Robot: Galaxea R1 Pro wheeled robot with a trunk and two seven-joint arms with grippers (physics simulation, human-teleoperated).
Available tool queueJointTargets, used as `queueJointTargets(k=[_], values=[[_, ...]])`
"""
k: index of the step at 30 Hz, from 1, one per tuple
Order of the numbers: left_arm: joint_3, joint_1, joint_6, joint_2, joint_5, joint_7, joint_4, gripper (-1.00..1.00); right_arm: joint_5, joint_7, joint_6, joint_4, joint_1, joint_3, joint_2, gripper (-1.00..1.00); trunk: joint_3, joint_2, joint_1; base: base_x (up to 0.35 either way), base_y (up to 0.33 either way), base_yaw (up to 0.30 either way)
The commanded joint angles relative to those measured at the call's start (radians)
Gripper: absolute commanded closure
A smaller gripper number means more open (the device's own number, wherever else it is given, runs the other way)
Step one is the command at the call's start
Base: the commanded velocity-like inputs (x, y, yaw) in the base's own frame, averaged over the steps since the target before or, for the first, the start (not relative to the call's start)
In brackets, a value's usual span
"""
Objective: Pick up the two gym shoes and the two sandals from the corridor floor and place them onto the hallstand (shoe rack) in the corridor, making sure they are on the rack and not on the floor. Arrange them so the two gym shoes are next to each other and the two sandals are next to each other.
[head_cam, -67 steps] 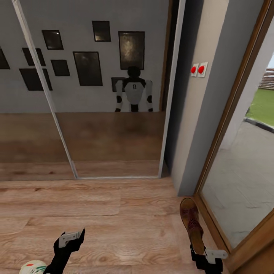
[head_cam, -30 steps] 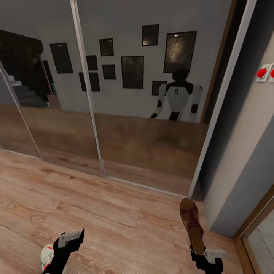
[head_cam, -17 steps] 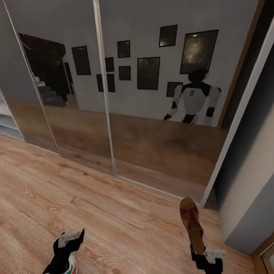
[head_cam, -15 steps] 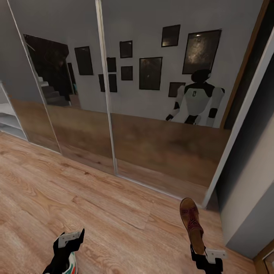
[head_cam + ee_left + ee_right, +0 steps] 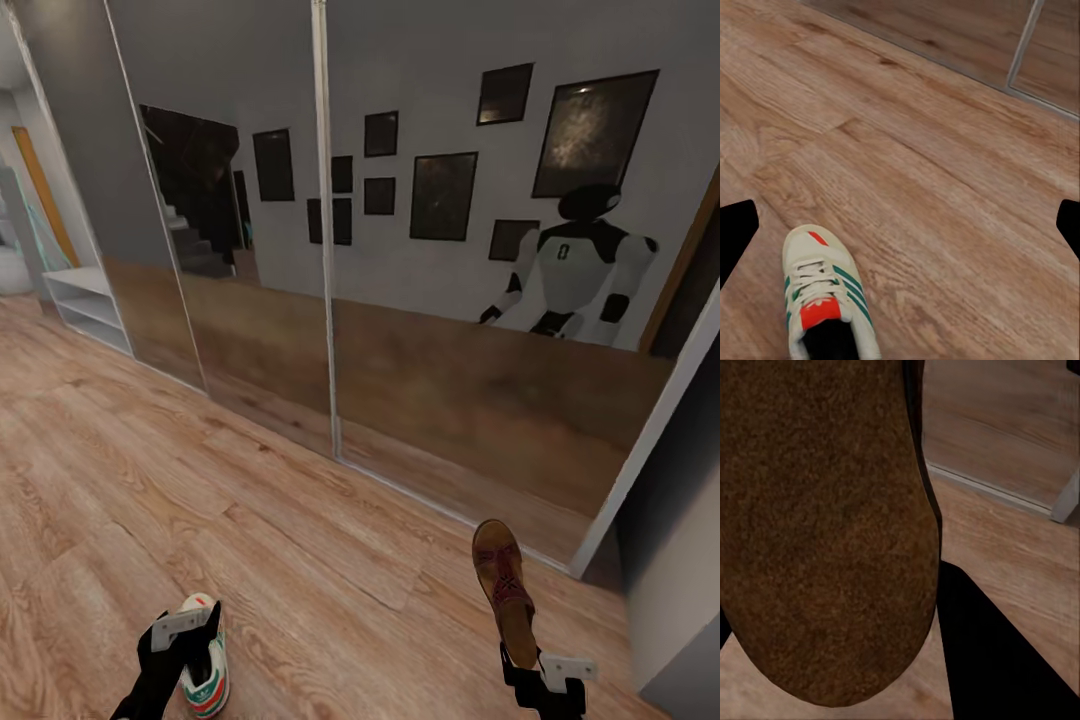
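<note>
A brown sandal (image 5: 504, 585) sticks forward out of my right gripper (image 5: 545, 675), which is shut on its heel end, above the wood floor (image 5: 300, 540). The sandal's dark brown sole (image 5: 825, 525) looms close in the right wrist view, beside a black finger (image 5: 1005, 667). One white gym shoe (image 5: 205, 665) with green stripes lies on the floor just under and beside my left gripper (image 5: 188, 630). The left gripper (image 5: 900, 232) is open, and the shoe (image 5: 825, 300) lies below it between the two fingertips. The light grey hallstand (image 5: 85, 305) stands far off at the left.
A mirrored sliding-door wardrobe (image 5: 420, 300) runs along the wall ahead and reflects the robot and framed pictures. A grey wall corner (image 5: 680, 580) stands at the right. Open plank floor stretches left toward the hallstand.
The camera has swung left: the wardrobe slid rightward in the picture and the hallstand came into view. The gym shoe on the floor now shows beside the left gripper. The sandal stays held.
</note>
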Motion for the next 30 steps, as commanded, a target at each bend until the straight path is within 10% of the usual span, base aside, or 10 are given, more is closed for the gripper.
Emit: queueJointTargets(k=[1, 30], values=[[0.015, -0.001, -0.004, -0.001, -0.01, -0.007, 0.001, -1.0, 0.006, 0.006, -0.003, 0.0, -0.001, -0.008, 0.001, 1.0, 0.0, 0.0, 0.0, 0.0, -0.001, 0.277], [0.032, -0.001, -0.004, -0.004, -0.01, -0.008, 0.001, -1.0, 0.006, 0.006, -0.003, 0.002, -0.001, -0.009, 0.001, 1.0, 0.016, 0.0, 0.0, 0.0, 0.0, 0.277]])
